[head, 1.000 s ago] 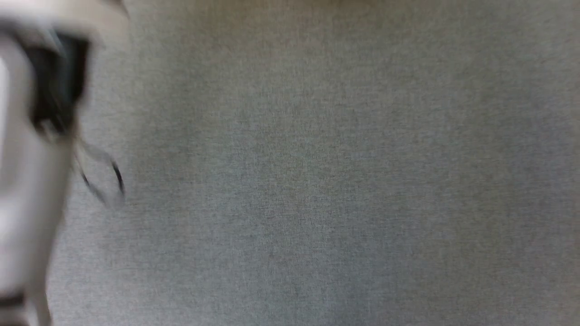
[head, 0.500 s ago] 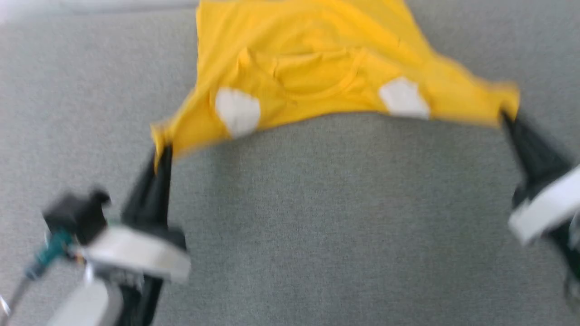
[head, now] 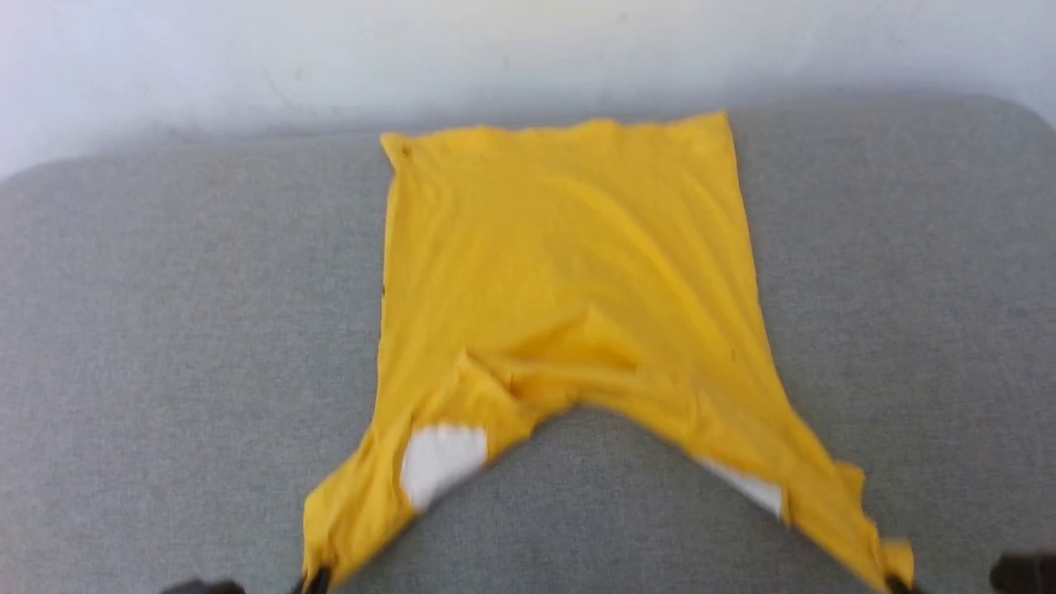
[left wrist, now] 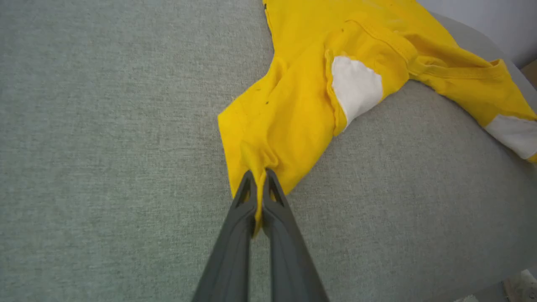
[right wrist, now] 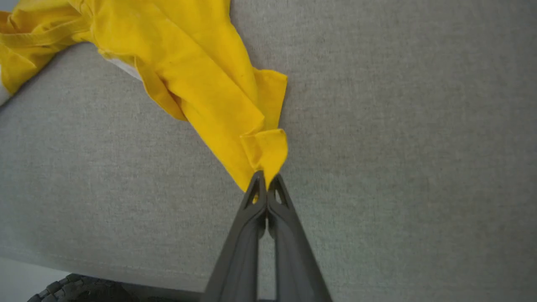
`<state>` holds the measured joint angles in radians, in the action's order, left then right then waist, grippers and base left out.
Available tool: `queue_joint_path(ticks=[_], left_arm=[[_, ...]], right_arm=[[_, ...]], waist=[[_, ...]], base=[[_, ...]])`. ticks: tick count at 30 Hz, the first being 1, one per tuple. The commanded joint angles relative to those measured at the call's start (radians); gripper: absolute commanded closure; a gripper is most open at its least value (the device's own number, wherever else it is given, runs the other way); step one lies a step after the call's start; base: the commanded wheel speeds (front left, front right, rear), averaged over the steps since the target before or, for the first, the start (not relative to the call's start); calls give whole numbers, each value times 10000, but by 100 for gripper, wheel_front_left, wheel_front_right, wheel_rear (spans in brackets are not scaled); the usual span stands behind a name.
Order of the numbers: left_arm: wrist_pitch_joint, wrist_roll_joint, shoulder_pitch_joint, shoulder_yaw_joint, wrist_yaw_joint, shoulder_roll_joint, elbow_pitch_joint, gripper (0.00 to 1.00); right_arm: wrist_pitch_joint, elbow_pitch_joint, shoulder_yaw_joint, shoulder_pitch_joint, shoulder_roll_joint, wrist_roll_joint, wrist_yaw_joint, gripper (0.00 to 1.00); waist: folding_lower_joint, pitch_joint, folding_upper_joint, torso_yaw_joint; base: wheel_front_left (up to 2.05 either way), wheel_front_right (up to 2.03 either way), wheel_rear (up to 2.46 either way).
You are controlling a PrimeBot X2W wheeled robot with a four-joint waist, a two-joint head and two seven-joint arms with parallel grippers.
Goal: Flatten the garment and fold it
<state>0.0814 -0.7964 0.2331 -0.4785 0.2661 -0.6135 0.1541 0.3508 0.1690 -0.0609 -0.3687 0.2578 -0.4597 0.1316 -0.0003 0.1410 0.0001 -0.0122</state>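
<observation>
Nearest the robot, the left fingers point(left wrist: 233, 247) are pressed together on a bunched corner of the yellow garment point(head: 569, 272), and the cloth runs down between them. The right fingers point(right wrist: 237, 251) are likewise clamped on a folded tip at the opposite corner. The two pinched corners are well apart over the grey fabric surface point(head: 165, 330), so the shirt's near edge spreads wide between them. Just beyond, a white patch point(head: 441, 458) shows near the left corner and a thinner sliver of white point(head: 747, 488) shows near the right, with the rumpled neckline point(head: 544, 384) between them. Further out, the body of the shirt lies on the surface in soft creases. Its hem point(head: 569, 128) is close to the surface's far edge, below the pale wall point(head: 495, 49).
</observation>
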Motion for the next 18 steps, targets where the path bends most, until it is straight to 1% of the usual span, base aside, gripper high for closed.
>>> queue_joint_path(ticks=[1,3,7,11,13,14,16,18], left_arm=[[-180,-37,300,-128,19,-183,-133,100],[-403,-134,544,-264,13,-255,-238,100],[-588,-271,751,-340,57,-270,-272,100],[-337,-323,807,-155,147,-225,-110,100],[-228,-298,767,-79,163,-237,14,100],[-184,-273,727,-38,184,-249,92,100],[-114,-220,631,50,240,-276,304,100],[-64,-166,533,145,311,-315,584,100]], right_arm=[[39,-219,15,-401,85,158,-9,100],[70,-464,127,-820,250,367,-9,100],[57,-735,1,-1183,212,473,-9,100],[-61,-834,-165,-1205,100,477,-9,100],[-130,-795,-284,-1032,-24,395,-9,56],[-134,-756,-314,-917,-61,343,-9,0],[-132,-570,-374,-602,-82,152,-9,0],[-97,-168,-411,-130,105,17,-9,0]], waist=[[3,-372,-1,-114],[3,-473,-1,-151],[3,-571,-1,-178],[3,-636,-1,-197],[3,-656,-1,-193],[3,-661,-1,-187],[3,-636,-1,-157],[3,-557,-1,-118]], base=[[0,0,0],[0,0,0],[0,0,0],[0,0,0],[0,0,0],[0,0,0],[0,0,0],[0,0,0]])
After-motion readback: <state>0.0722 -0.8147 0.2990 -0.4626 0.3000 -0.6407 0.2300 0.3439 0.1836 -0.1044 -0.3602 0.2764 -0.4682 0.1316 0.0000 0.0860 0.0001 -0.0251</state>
